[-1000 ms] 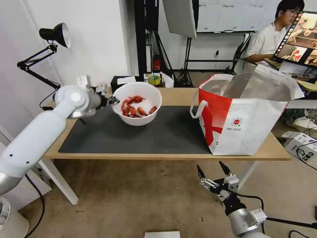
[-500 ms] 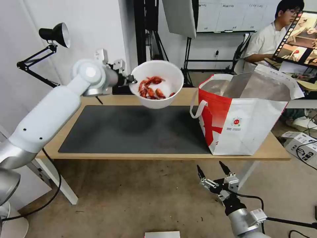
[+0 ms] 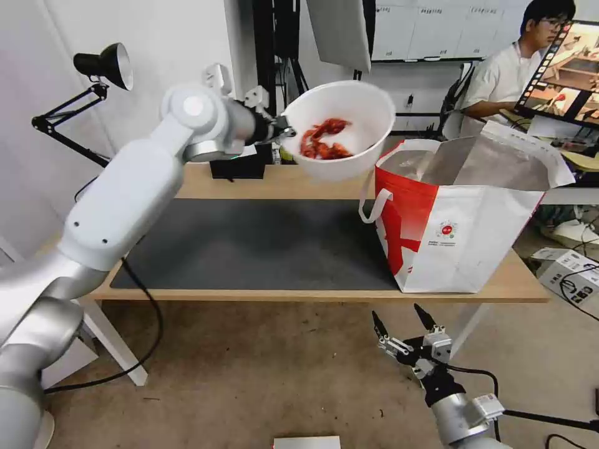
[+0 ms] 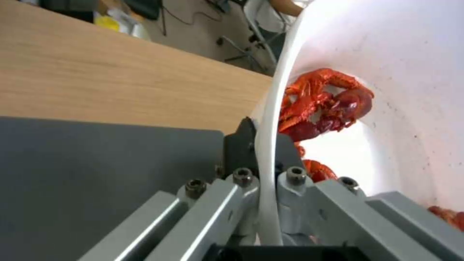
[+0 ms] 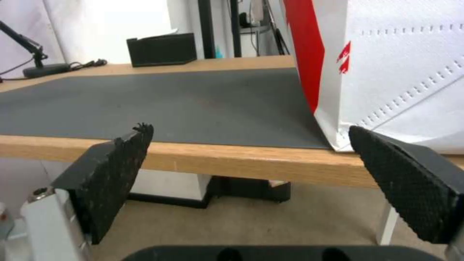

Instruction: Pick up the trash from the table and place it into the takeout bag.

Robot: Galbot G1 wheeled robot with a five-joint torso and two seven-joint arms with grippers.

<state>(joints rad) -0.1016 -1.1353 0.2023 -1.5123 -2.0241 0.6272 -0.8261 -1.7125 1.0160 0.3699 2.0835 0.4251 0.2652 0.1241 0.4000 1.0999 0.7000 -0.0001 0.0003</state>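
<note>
Above the worktop (image 3: 293,182), beside the bag (image 3: 462,224), left gripper (image 3: 288,132) jaws clamp the tilted bowl (image 3: 340,134); right gripper (image 3: 404,323) hangs below, jaws apart.

white plain wall (image 3: 181,37) at left | black articulated desk lamp (image 3: 103,62) beside it | beige concrete floor (image 3: 249,374) | black light stands (image 3: 349,125) behind
</note>
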